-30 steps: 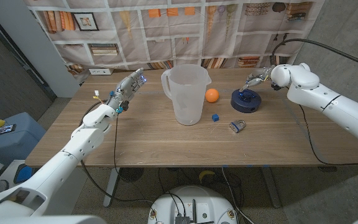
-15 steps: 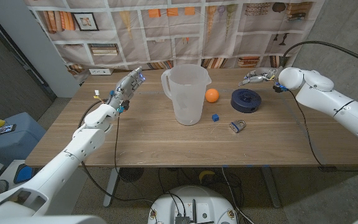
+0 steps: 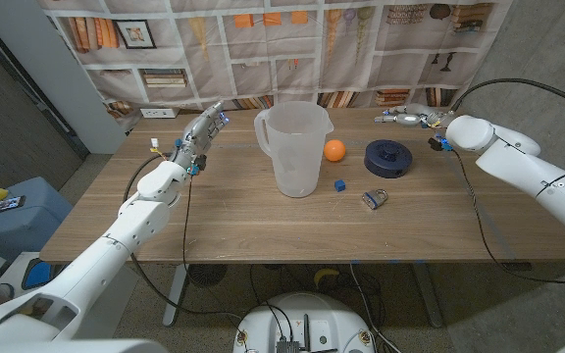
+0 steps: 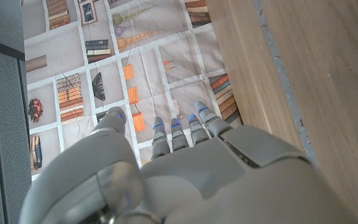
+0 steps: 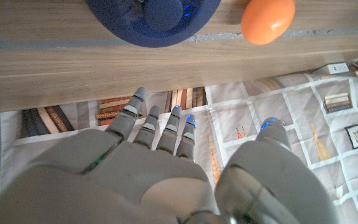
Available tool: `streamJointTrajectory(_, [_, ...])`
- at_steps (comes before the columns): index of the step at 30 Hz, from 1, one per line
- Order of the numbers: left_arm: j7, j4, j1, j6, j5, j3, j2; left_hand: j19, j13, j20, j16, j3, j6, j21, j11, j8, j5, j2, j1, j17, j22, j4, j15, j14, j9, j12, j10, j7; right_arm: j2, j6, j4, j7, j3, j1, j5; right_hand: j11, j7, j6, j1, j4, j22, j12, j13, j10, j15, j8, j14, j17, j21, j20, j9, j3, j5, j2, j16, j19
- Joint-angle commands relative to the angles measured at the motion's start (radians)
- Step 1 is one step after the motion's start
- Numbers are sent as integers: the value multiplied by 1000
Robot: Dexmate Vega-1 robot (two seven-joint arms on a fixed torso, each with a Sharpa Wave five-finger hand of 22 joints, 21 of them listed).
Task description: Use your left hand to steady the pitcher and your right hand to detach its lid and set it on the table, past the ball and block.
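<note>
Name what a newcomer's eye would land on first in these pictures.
First the tall translucent pitcher, standing open-topped at the middle of the table. Next the dark blue lid, lying on the wood to its right, past the orange ball and the small blue block. The right hand hovers empty beyond the lid, near the table's far edge.

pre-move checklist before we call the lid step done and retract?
1. Lid off the pitcher: ok, pitcher mouth open.
2. Lid on the table, past the orange ball and blue block: ok.
3. Right robot hand holds nothing: ok, fingers apart, clear of the lid.
4. Left robot hand steadying the pitcher: not ok, apart from it.
5. Pitcher upright: ok.
6. Padlock clear of both arms: ok.
</note>
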Motion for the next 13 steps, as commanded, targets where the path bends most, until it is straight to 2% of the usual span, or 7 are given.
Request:
streamJointTrajectory(1, [32,50,-26,-28,33,13,-34,1,1,-9,4,7,0,-1,5,0,3,1,-14,4,2,9,-2,-6,-1,0,-1,10,51,158,79,-108,52,-58,190,2,2,-8,-9,8,0,-2,-4,-15,-3,-5,1,0,0,-9,-2,1,-7,9,-3,-1])
streamJointTrajectory(8, [56,50,-25,-31,45,18,-45,1,0,-12,4,10,5,-1,5,3,3,1,-20,3,2,12,-4,-8,-1,1,2,12,77,252,122,-130,76,-88,274,0,5,-12,-29,20,-1,-3,-16,-33,-3,-8,-5,-5,0,-15,-5,-1,-17,25,-8,-3])
streamJointTrajectory(13, [73,59,-25,-43,55,22,-60,2,0,-13,4,13,6,-1,5,4,3,0,-24,3,2,13,-5,-7,-1,2,4,16,90,282,134,-150,80,-102,305,2,14,-18,-37,24,-1,-1,-22,-37,-4,-11,-4,-9,0,-21,-6,0,-22,33,-10,-6])
